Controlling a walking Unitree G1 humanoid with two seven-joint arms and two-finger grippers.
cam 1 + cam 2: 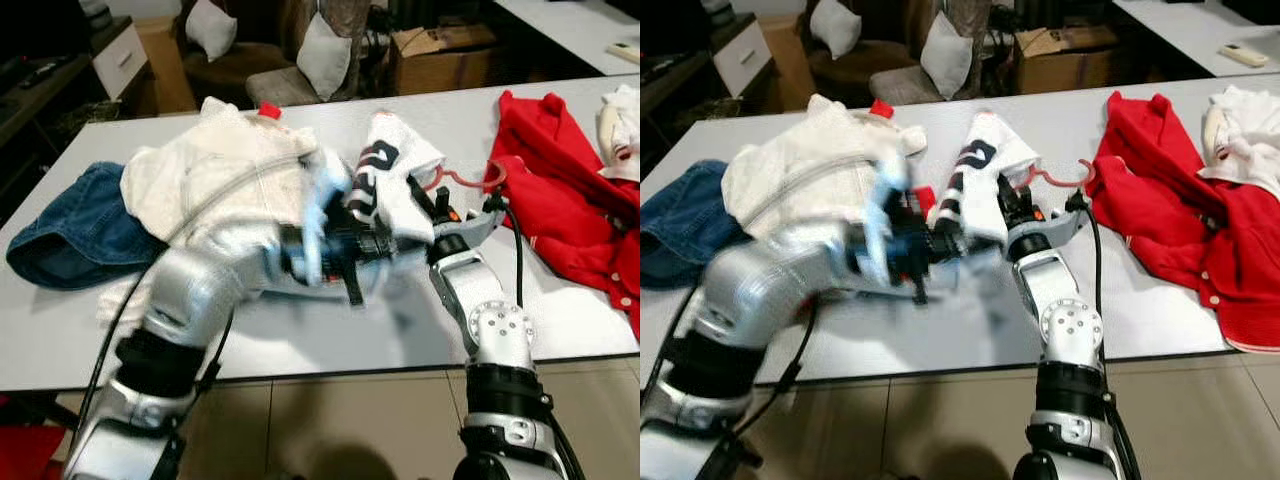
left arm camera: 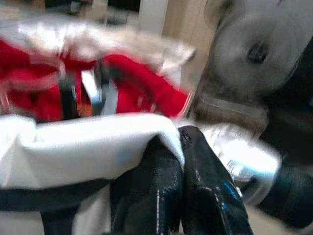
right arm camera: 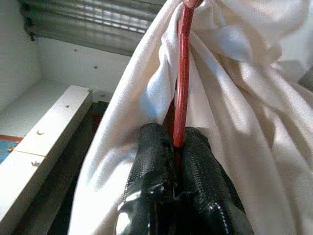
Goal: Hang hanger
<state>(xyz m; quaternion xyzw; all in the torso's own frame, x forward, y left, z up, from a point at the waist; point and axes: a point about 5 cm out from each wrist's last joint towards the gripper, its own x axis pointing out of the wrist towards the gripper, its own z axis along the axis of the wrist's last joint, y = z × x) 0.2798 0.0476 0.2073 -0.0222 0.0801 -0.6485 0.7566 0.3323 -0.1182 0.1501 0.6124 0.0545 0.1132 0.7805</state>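
Silver metal covers both robot arms, which reach forward over a pale grey table [image 1: 300,340] and meet at a white garment with black lettering [image 1: 385,180]. The right gripper [image 3: 177,147] has its two black fingers pressed together on the thin red hanger [image 3: 182,73], whose stem rises straight out from between the fingertips with white cloth draped on both sides of it. In the head views the hanger's hook curls out just beyond the right gripper, held in the air beside the cloth. The left gripper [image 2: 180,147], blurred, sits close beside the right one and pinches a fold of the same white garment, fingers closed on the fabric. Past the right gripper, on its outer side, a red button-up garment [image 1: 560,210] is spread over the table, with another white piece of clothing [image 1: 622,130] beyond that at the table's corner. On the outer side of the left arm lies a heaped cream garment [image 1: 215,170], and further out a blue denim item [image 1: 75,225]. Behind the table stand chairs with white cushions [image 1: 325,50] and a cardboard box [image 1: 440,55]; the floor is beige tile [image 1: 340,420].
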